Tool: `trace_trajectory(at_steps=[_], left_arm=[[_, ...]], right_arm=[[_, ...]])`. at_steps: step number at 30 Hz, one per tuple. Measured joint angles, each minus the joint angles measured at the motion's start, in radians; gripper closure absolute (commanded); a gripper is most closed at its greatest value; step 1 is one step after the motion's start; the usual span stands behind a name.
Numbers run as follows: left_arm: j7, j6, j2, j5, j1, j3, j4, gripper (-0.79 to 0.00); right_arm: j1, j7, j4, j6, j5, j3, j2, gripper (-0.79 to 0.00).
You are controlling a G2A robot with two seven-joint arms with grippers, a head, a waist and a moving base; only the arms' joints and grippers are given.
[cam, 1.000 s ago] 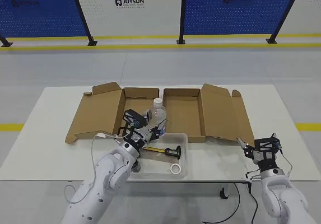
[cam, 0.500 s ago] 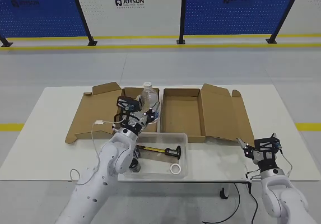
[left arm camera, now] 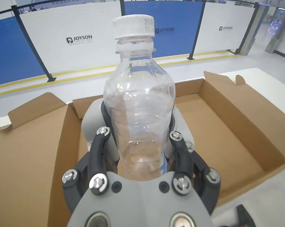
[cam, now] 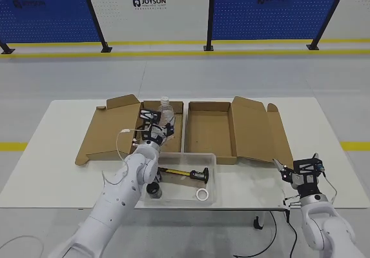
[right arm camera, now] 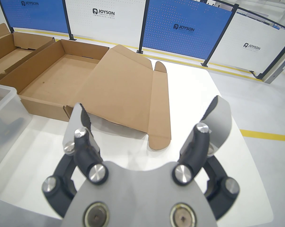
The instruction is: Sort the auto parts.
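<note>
A clear plastic bottle (cam: pixel 164 111) with a white cap stands upright in my left gripper (cam: pixel 156 126), which is shut on its lower body. In the left wrist view the bottle (left arm camera: pixel 139 109) rises between the black fingers (left arm camera: pixel 98 152). It hangs over the open left cardboard box (cam: pixel 147 138). The right cardboard box (cam: pixel 209 132) lies open beside it. My right gripper (cam: pixel 299 169) is open with nothing in it near the table's front right edge. In its own view the right gripper (right arm camera: pixel 147 114) faces the right box (right arm camera: pixel 62 76).
A clear plastic bin (cam: pixel 209 169) at the table's front holds a yellow-and-black tool (cam: pixel 185 173), a white ring (cam: pixel 202 194) and a dark round part (cam: pixel 153 189). Both boxes have their lids folded outward. Bare white table (cam: pixel 49 168) lies to the left.
The left arm has carried the bottle away from the bin, back and to the left, so it now hangs over the left box. The right arm has not moved.
</note>
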Motion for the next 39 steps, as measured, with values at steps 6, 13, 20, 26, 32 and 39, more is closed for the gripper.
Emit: trace_trajectory(at_steps=[6, 13, 20, 26, 32, 39], left_arm=[[-0.037, -0.009, -0.015, -0.006, -0.028, 0.014, 0.081, 0.0], [-0.063, -0.026, -0.028, -0.001, -0.046, 0.027, 0.125, 0.0], [-0.095, -0.048, -0.038, 0.01, -0.059, 0.039, 0.151, -0.08], [-0.097, -0.051, -0.045, 0.013, -0.061, 0.039, 0.16, -0.317], [-0.095, -0.053, -0.051, 0.02, -0.059, 0.039, 0.164, -0.465], [-0.086, -0.052, -0.055, 0.033, -0.055, 0.032, 0.163, -0.785]], right_arm=[[0.0, 0.0, 0.0, 0.0, 0.0, 0.0, 0.0, -0.785], [0.0, 0.0, 0.0, 0.0, 0.0, 0.0, 0.0, -0.785], [0.0, 0.0, 0.0, 0.0, 0.0, 0.0, 0.0, -0.785], [0.0, 0.0, 0.0, 0.0, 0.0, 0.0, 0.0, -0.785], [0.0, 0.0, 0.0, 0.0, 0.0, 0.0, 0.0, -0.785], [0.0, 0.0, 0.0, 0.0, 0.0, 0.0, 0.0, -0.785]])
